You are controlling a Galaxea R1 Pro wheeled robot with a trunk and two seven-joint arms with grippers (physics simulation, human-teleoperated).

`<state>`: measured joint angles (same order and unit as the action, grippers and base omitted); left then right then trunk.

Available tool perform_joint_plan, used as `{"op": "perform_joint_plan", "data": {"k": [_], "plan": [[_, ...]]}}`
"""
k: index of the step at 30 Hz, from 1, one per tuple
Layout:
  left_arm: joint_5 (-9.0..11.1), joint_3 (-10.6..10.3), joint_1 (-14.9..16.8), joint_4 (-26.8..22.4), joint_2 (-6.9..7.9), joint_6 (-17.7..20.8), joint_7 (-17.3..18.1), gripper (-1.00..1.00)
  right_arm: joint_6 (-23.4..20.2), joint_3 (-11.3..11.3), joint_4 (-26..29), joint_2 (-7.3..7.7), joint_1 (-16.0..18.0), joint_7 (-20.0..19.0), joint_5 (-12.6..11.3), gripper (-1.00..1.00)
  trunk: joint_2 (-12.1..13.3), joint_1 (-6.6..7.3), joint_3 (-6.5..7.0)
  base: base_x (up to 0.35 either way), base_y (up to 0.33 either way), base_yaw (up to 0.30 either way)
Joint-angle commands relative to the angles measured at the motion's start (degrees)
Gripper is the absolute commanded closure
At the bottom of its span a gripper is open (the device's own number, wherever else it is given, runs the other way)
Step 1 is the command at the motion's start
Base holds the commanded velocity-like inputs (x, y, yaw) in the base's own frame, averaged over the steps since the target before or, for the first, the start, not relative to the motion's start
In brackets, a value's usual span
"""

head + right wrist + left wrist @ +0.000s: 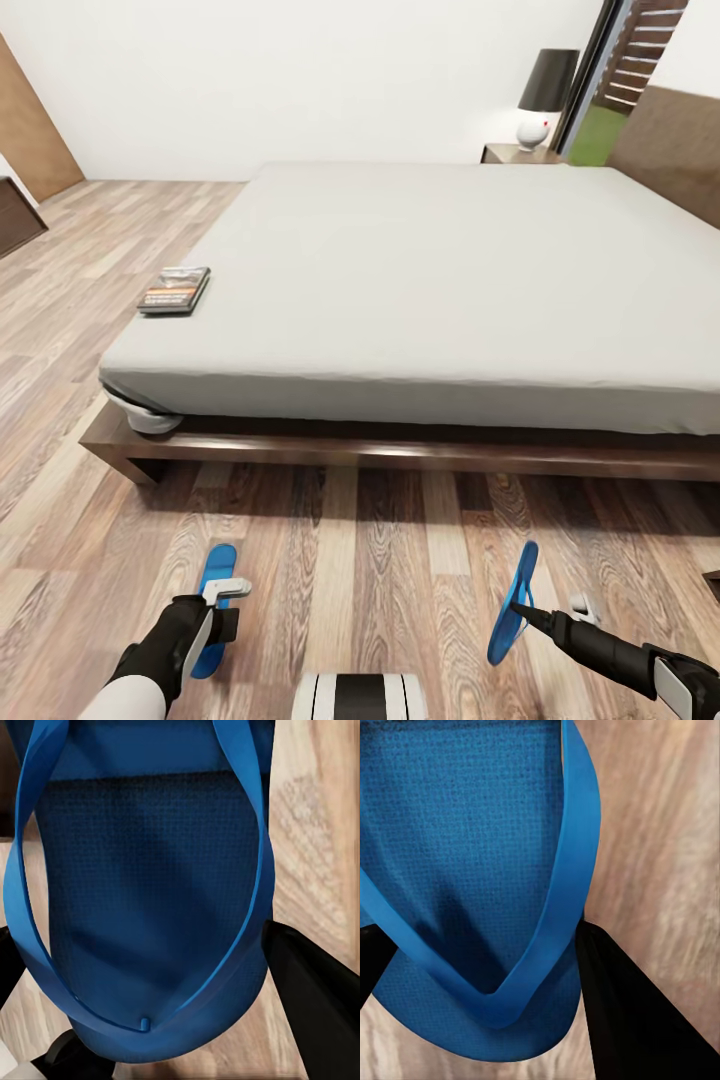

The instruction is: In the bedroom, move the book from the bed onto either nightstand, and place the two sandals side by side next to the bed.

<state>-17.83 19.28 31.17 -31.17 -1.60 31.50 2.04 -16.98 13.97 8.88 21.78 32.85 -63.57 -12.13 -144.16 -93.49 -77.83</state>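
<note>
Both hands carry a sandal: the left hand [228, 590] is closed on the left sandal [213, 610], which lies fairly flat above the floor [380, 570], and the right hand [525, 610] grips the right sandal [512, 603], which is turned up on its edge. From the left wrist, dark fingers [630, 1012] flank the blue sole [472, 832] and its strap [574, 870], with wood planks behind; from the right wrist, the other blue sole [150, 892] and its looping straps [255, 870] sit between dark fingers [315, 990]. Each sandal is near the long side of the bed [420, 290], well apart from the other. Further out, the book [175, 290] lies flat on the pale mattress near the bed's left front corner, close to the edge. Beyond the far side of the bed, a nightstand [520, 153] stands against the white wall, bearing a lamp [545, 100] with a dark shade, next to a window [620, 90].
</note>
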Motion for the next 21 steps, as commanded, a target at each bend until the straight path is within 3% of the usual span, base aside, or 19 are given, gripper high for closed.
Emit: {"op": "perform_joint_plan", "data": {"k": [1,17,21], "plan": [[-0.47,0.41,0.03,-0.12,-0.05,0.25,0.32,1.00,-0.59,0.00,0.00,0.02,0.02,-0.15,-0.42,1.00,-0.03,-0.01,-0.27,0.000,0.000,0.000],[-0.40,0.41,0.03,-0.31,-0.05,0.11,0.42,1.00,-0.59,0.00,0.00,0.02,0.02,-0.24,-0.42,1.00,-0.25,-0.42,-3.81,0.000,0.000,0.000],[-0.37,0.65,0.03,-1.30,0.13,-1.49,0.50,1.00,-0.59,0.00,0.00,0.02,0.02,-0.24,-0.43,1.00,-0.25,-0.42,-3.81,0.000,0.000,0.000]]}}
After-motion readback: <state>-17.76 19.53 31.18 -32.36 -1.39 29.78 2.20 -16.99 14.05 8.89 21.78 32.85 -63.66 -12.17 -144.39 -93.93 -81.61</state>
